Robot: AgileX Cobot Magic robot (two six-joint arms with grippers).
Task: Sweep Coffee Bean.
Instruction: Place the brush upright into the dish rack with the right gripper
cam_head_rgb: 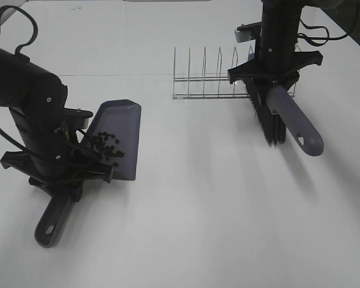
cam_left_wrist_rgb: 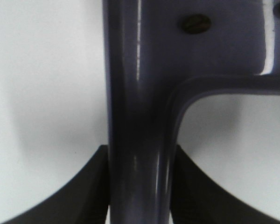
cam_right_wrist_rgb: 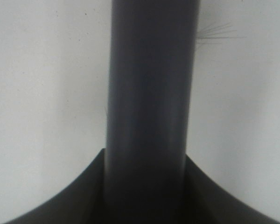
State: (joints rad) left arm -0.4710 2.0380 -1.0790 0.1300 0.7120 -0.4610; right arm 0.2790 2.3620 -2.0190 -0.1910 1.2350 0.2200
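**Exterior high view**
- The left arm covers the dustpan where pan meets handle, near the left edge of the table.
- The coffee bean cluster is too small for an exact count.
- The right arm is cut off by the frame. It hides the right end of the wire rack and part of the bristles of the brush.

**Wrist views**
- Both handles are blurred and cut off at the frame edges.
- The left gripper and right gripper show only partial fingers.
- A dark oval on the dustpan cannot be identified.
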